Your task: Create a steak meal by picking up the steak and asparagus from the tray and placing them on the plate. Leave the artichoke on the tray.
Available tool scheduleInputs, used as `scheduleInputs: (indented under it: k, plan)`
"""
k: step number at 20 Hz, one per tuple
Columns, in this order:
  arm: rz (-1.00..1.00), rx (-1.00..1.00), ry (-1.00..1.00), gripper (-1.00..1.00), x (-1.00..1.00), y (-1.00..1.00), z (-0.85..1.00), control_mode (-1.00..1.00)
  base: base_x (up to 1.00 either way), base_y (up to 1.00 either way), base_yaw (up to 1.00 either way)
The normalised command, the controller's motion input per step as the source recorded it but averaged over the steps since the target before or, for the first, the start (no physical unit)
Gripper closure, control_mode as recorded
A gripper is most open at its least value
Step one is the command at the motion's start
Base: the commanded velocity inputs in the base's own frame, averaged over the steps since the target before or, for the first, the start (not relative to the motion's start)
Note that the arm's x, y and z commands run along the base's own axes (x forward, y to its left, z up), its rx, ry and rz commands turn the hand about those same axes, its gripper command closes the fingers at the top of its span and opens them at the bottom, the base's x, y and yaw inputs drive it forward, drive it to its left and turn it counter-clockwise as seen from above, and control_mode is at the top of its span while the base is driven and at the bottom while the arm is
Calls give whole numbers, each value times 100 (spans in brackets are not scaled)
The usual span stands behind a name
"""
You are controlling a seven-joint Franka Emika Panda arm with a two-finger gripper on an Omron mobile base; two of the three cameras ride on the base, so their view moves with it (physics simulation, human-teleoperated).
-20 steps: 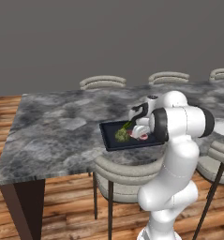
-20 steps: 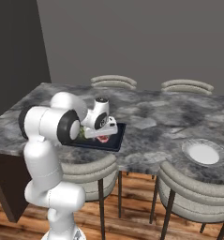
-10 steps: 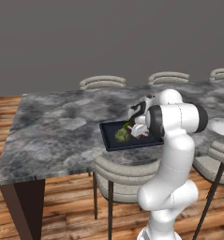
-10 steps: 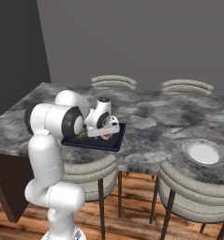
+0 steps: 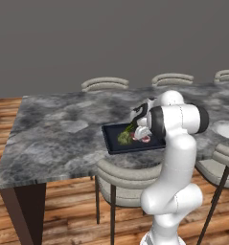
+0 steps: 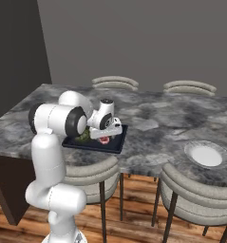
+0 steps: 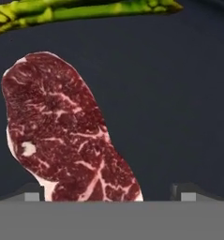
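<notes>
Steak, a flat marbled red slab (image 7: pixel 62 131), is lying limp on the black tray (image 7: pixel 179 93); spread jaws are wanting its narrow middle.

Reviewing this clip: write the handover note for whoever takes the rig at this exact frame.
Gripper: open, holding nothing, low over the flat black rectangular tray, jaws either side of the raw red marbled steak.
Thin green asparagus stalk lies on the tray past the steak; bumpy yellow-green artichoke is also there.
Round pale plate sits apart on the marble table.
Done: nothing moved.
Left: steak, then asparagus, to the plate; the artichoke stays.
</notes>
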Motion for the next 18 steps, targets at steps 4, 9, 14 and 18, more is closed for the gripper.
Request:
scheduleInputs:
  k: [4,9,14,18]
  plan:
    - [5,-7,0,-100,0,5,-83,-100,0,0,0]
    - [3,-17,0,100,-5,53,-100,-100,0,0,0]
    - [0,-7,0,100,0,19,-64,-100,0,0,0]
    - [2,0,-2,100,-9,0,0,-100,0,0,0]
